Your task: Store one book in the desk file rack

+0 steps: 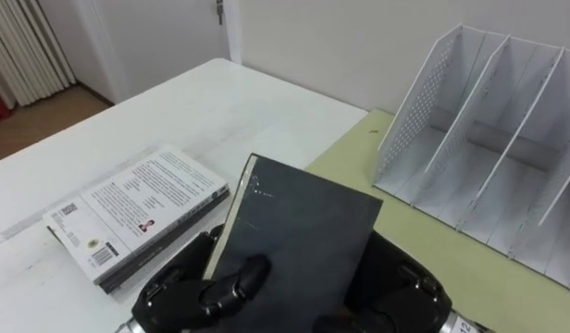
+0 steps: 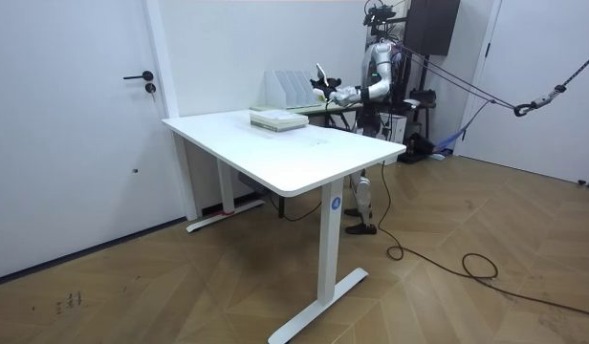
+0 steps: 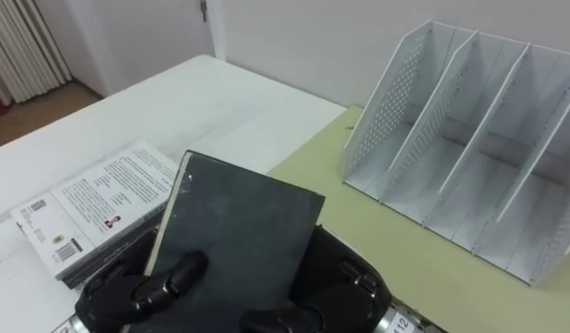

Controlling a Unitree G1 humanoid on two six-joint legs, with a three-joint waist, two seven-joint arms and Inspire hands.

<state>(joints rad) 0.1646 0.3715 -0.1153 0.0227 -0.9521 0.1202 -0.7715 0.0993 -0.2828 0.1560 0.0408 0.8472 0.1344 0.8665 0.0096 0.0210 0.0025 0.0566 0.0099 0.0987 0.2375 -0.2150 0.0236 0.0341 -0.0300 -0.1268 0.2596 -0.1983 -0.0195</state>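
I hold a dark hardcover book (image 1: 299, 240) tilted up in front of me, above the seam between the two tables. My left hand (image 1: 188, 294) grips its left edge, thumb lying across the cover. At the book's right edge my right hand (image 1: 413, 294) has its fingers curled round from beneath. The white file rack (image 1: 489, 139), with several empty slots, stands on the green desk (image 1: 433, 254) ahead and to my right, apart from the book. In the room view I stand at the far end of the table with the book (image 2: 321, 78) raised near the rack (image 2: 290, 88).
A stack of white-covered books (image 1: 137, 213) lies on the white table (image 1: 174, 111) to my left, close beside my left hand. A wall runs behind the rack. In the room view the white table (image 2: 275, 148) stretches toward the camera, with a door at the room view's left.
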